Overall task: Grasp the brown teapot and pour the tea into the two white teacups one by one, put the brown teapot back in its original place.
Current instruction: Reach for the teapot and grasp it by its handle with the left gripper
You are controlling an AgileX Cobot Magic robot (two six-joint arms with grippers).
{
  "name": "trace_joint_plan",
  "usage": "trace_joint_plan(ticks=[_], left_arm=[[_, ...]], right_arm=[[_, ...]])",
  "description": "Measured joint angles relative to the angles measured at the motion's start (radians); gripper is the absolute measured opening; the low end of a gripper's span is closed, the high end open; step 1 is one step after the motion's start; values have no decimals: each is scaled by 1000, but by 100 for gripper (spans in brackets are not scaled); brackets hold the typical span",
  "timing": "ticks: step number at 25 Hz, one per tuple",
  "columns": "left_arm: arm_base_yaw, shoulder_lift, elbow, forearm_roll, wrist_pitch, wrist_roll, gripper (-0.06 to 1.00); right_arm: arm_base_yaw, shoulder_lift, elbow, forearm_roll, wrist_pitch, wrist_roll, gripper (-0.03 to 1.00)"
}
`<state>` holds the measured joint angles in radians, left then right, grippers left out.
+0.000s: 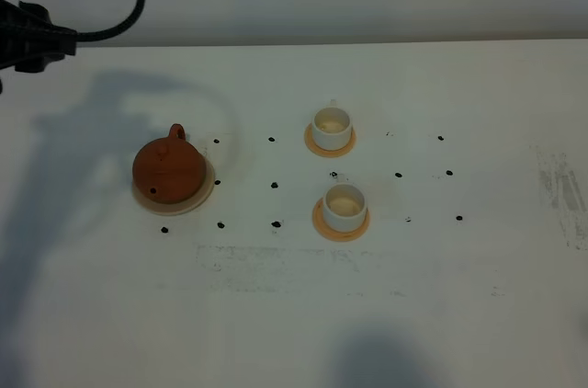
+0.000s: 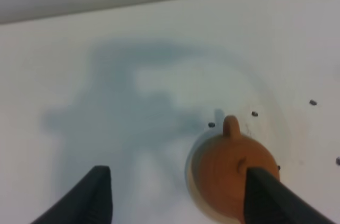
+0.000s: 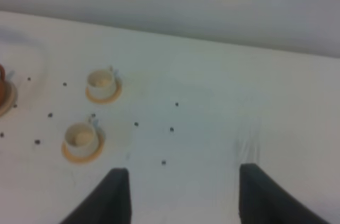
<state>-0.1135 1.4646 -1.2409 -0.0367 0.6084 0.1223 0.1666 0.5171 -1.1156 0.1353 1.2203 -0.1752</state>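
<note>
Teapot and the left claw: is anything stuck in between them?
No. The open left gripper hangs near the brown teapot, pointing toward it, and nothing visible lies between them.

Soft, even light from above keeps the white table (image 1: pixel 478 314) bright, with no glare. A broad grey arm shadow spreads over its left side around the teapot (image 1: pixel 168 165), and a smaller one darkens the near edge. Both wrist views are blurred: the teapot's outline is fuzzy and the black dots (image 3: pixel 171 128) are smeared.

Lab: white table (image 1: pixel 459 314) with marker dots (image 1: pixel 274 186)
</note>
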Motion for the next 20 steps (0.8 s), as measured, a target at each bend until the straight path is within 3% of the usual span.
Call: trace_joint_plan(ticks=[9, 20], left_arm=[[0, 153, 0, 18, -86, -30, 55], [-18, 184, 0, 20, -172, -51, 55]], right_arm=[[0, -292, 315, 9, 1, 6, 44], [0, -503, 574, 8, -138, -36, 44]])
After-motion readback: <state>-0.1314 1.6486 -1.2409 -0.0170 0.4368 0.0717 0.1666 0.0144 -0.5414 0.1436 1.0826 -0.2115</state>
